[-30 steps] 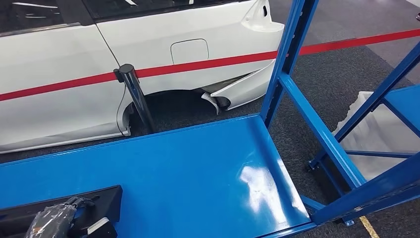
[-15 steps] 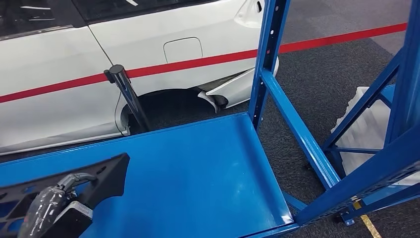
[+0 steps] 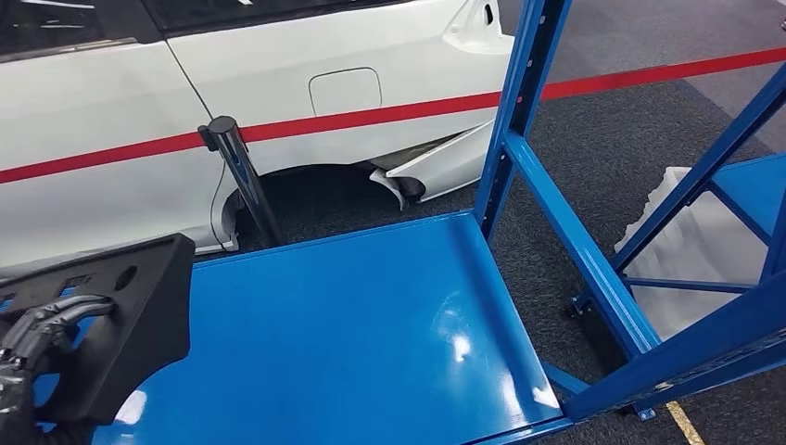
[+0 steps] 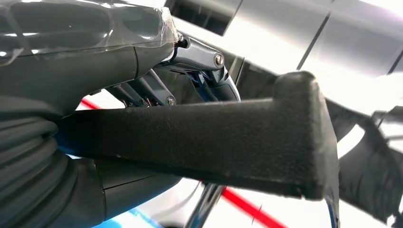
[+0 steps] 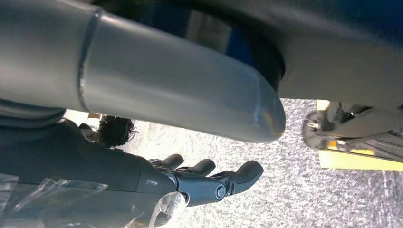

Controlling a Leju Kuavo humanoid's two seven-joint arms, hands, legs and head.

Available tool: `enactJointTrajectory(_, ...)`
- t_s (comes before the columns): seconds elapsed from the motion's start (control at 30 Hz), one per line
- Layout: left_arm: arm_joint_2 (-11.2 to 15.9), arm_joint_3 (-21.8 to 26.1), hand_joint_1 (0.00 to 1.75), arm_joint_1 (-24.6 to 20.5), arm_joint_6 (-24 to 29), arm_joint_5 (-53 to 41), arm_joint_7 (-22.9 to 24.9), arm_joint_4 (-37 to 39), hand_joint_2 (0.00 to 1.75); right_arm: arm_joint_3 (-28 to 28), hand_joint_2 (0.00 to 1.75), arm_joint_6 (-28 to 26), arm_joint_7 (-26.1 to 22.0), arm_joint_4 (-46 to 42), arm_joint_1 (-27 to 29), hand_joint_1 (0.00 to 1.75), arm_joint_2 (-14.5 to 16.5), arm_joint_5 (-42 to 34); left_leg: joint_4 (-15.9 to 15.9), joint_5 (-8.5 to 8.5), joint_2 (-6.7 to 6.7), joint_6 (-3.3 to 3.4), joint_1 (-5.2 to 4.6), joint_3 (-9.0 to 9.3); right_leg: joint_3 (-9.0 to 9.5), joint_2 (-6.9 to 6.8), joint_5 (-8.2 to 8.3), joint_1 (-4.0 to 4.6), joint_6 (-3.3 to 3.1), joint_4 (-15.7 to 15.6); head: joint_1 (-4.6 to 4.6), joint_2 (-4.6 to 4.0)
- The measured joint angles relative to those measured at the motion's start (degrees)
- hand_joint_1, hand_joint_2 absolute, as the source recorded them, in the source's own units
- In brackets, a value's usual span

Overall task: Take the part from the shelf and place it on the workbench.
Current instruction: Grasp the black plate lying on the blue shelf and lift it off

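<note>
A black textured plastic part (image 3: 125,311) with round holes is lifted and tilted over the left end of the glossy blue shelf (image 3: 361,315). My left hand (image 3: 32,338) grips it from below at the picture's lower left, its dark fingers hooked over the part's edge. In the left wrist view the hand (image 4: 190,66) clamps the part's thick edge (image 4: 214,137) between the thumb and the fingers. My right hand (image 5: 209,180) hangs over the speckled floor, fingers stretched out and holding nothing.
Behind the shelf stands a white car (image 3: 278,74), fenced off by red tape (image 3: 389,111) on a black post (image 3: 243,181). A blue upright (image 3: 519,102) and side rail (image 3: 575,250) bound the shelf's right end. A white sheet (image 3: 690,246) lies beyond, under a second blue rack (image 3: 751,185).
The left hand has raised the part off the shelf and tipped it up. It now stands higher and further left. The camera has also shifted slightly.
</note>
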Motion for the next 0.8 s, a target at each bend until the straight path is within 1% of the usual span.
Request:
enactJointTrajectory(0.03,-0.12,0.44,1.75,0.14,-0.84,-1.7,0.0,-0.76,1.75,-0.04,0.0,0.0,0.0,-0.01,-0.01,0.0,0.0,0.05,0.15,-0.13,-0.03,-0.23,0.2,0.08,1.94,-0.09,2.23,-0.23,0.23,-4.13,0.01,0.0)
enactJointTrajectory(0.07,-0.24,0.95,1.75,0.25,-1.73,-3.38,0.01,-1.52,1.75,-0.08,0.0,0.01,0.0,-0.01,-0.02,0.0,0.08,0.12,0.48,-0.35,-0.09,-0.61,0.21,0.04,3.72,-0.12,3.87,-0.39,0.42,-8.07,0.02,0.0)
enactJointTrajectory(0.1,-0.36,1.57,1.75,0.3,-2.62,-4.73,0.01,-2.11,1.75,-0.13,0.0,0.01,0.0,-0.01,-0.02,0.0,0.14,0.17,0.79,-0.51,-0.14,-1.02,0.18,-0.05,4.94,-0.08,4.94,-0.49,0.35,-10.91,0.01,0.0)
enactJointTrajectory(0.13,-0.44,2.18,1.75,0.31,-3.29,-5.61,0.02,-2.47,1.75,-0.16,0.0,0.01,0.0,0.0,-0.02,0.0,0.21,0.2,0.98,-0.57,-0.2,-1.44,0.12,-0.16,5.45,-0.01,5.34,-0.48,0.11,-12.32,-0.01,0.0)
enactJointTrajectory(0.17,-0.53,2.8,1.75,0.31,-3.79,-6.31,0.03,-2.64,1.75,-0.2,0.0,0.0,0.0,0.01,-0.03,0.0,0.28,0.22,1.04,-0.49,-0.24,-1.81,0.08,-0.25,5.42,0.12,5.34,-0.33,-0.31,-12.62,-0.04,0.0)
enactJointTrajectory(0.23,-0.7,3.81,1.75,0.28,-4.62,-7.73,0.04,-2.67,1.75,-0.25,0.0,0.01,0.0,0.01,-0.05,0.0,0.31,0.23,1.05,-0.43,-0.24,-2.28,0.37,-0.29,5.15,0.16,5.74,-0.22,-1.26,-12.62,-0.08,0.0)
enactJointTrajectory(0.27,-0.79,4.25,1.75,0.23,-5.05,-8.56,0.04,-2.69,1.75,-0.27,0.0,0.01,0.0,0.01,-0.06,0.0,0.33,0.24,1.88,-1.17,-0.22,-2.44,0.49,-0.62,5.01,0.14,5.97,-0.22,-1.66,-12.67,-0.1,0.0)
enactJointTrajectory(0.3,-0.87,4.72,1.75,0.15,-5.51,-9.39,0.04,-2.72,1.75,-0.29,0.0,0.02,0.0,0.01,-0.07,0.0,0.35,0.25,3.91,-2.71,-0.21,-2.57,0.53,-1.41,4.83,0.1,6.2,-0.25,-2.03,-12.72,-0.12,0.0)
enactJointTrajectory(0.33,-0.93,5.2,1.75,0.04,-6.01,-10.05,0.04,-2.73,1.75,-0.33,0.0,0.02,0.0,0.01,-0.08,0.0,0.37,0.26,7.23,-4.91,-0.21,-2.69,0.52,-2.7,4.62,0.07,6.38,-0.19,-2.32,-12.73,-0.15,0.0)
enactJointTrajectory(0.37,-0.99,5.66,1.75,-0.15,-6.57,-10.66,0.04,-2.74,1.75,-0.37,0.0,0.02,0.0,0.01,-0.07,0.0,0.4,0.26,11.39,-7.28,-0.21,-2.77,0.47,-4.33,4.36,0.04,6.55,-0.06,-2.57,-12.73,-0.18,0.0)
enactJointTrajectory(0.4,-1.05,6.01,1.75,-0.35,-7.12,-11.12,0.04,-2.74,1.75,-0.42,0.0,0.02,0.0,0.01,-0.05,0.0,0.43,0.26,15.34,-9.12,-0.22,-2.78,0.4,-5.78,4.13,0.0,6.71,0.11,-2.79,-12.72,-0.19,0.0)
enactJointTrajectory(0.43,-1.14,6.25,1.75,-0.55,-7.65,-11.46,0.04,-2.75,1.75,-0.48,0.0,0.02,0.0,0.01,-0.04,0.0,0.48,0.26,17.83,-10.02,-0.23,-2.7,0.31,-6.55,3.93,-0.02,6.85,0.27,-2.95,-12.72,-0.2,0.0)
enactJointTrajectory(0.47,-1.23,6.42,1.75,-0.7,-8.05,-11.7,0.04,-2.75,1.75,-0.55,0.0,0.02,0.0,0.01,-0.02,0.0,0.53,0.25,18.05,-9.81,-0.23,-2.47,0.19,-6.23,3.78,-0.02,7.0,0.42,-3.06,-12.71,-0.21,0.0)
enactJointTrajectory(0.5,-1.31,6.56,1.75,-0.84,-8.34,-11.85,0.04,-2.76,1.75,-0.62,0.0,0.02,0.0,0.01,-0.02,0.0,0.56,0.25,15.83,-8.6,-0.23,-2.09,-0.01,-4.72,3.68,0.0,7.17,0.55,-3.12,-12.72,-0.21,0.0)
enactJointTrajectory(0.57,-1.39,6.78,1.75,-1.37,-8.84,-12.0,0.04,-2.77,1.75,-0.72,0.0,0.02,0.0,0.01,-0.05,0.0,0.68,0.23,7.02,-5.37,-0.3,-0.95,-0.63,0.3,3.57,0.04,7.52,0.72,-3.05,-12.72,-0.21,0.0)
enactJointTrajectory(0.6,-1.41,6.84,1.75,-1.67,-9.1,-12.06,0.04,-2.78,1.75,-0.74,0.0,0.02,0.0,0.01,-0.09,0.0,0.77,0.2,3.32,-4.18,-0.26,-0.51,-0.99,2.22,3.51,0.05,7.71,0.81,-2.92,-12.73,-0.21,0.0)
enactJointTrajectory(0.63,-1.43,6.87,1.75,-1.95,-9.35,-12.1,0.04,-2.78,1.75,-0.76,0.0,0.02,0.0,0.01,-0.1,0.0,0.84,0.15,1.06,-3.56,-0.22,-0.22,-1.31,3.27,3.42,0.04,7.91,0.82,-2.7,-12.74,-0.2,0.0)
enactJointTrajectory(0.67,-1.48,6.91,1.75,-2.13,-9.56,-12.12,0.04,-2.79,1.75,-0.77,0.0,0.01,0.0,0.01,-0.11,0.0,0.92,0.11,0.29,-3.41,-0.15,-0.07,-1.55,3.44,3.31,0.01,8.12,0.8,-2.41,-12.76,-0.2,0.0)
enactJointTrajectory(0.7,-1.54,6.92,1.75,-2.25,-9.72,-12.13,0.04,-2.79,1.75,-0.78,0.0,0.01,0.01,0.01,-0.1,0.0,0.93,0.09,0.25,-3.03,-0.07,-0.02,-1.71,3.26,3.24,-0.01,8.36,0.77,-2.07,-12.85,-0.2,0.0)
enactJointTrajectory(0.73,-1.58,6.93,1.75,-2.41,-9.81,-12.14,0.04,-2.79,1.75,-0.78,0.0,0.01,0.01,0.01,-0.07,0.0,0.94,0.05,-0.01,-2.58,-0.03,0.2,-1.58,3.1,3.11,-0.04,8.46,0.72,-1.73,-12.82,-0.21,0.0)
enactJointTrajectory(0.77,-1.67,6.93,1.75,-2.57,-9.88,-12.14,0.04,-2.79,1.75,-0.78,0.0,0.0,0.01,0.01,-0.04,0.0,0.95,0.04,-0.34,-2.04,0.01,0.44,-1.47,2.93,2.86,-0.04,8.04,0.72,-1.39,-12.48,-0.17,0.0)
enactJointTrajectory(0.8,-1.73,6.93,1.75,-2.73,-9.94,-12.14,0.04,-2.79,1.75,-0.79,0.0,0.01,0.01,0.01,-0.03,0.0,0.96,0.01,-0.69,-1.44,0.09,0.77,-1.3,2.66,2.31,-0.04,6.76,0.73,-1.07,-11.3,-0.11,0.0)
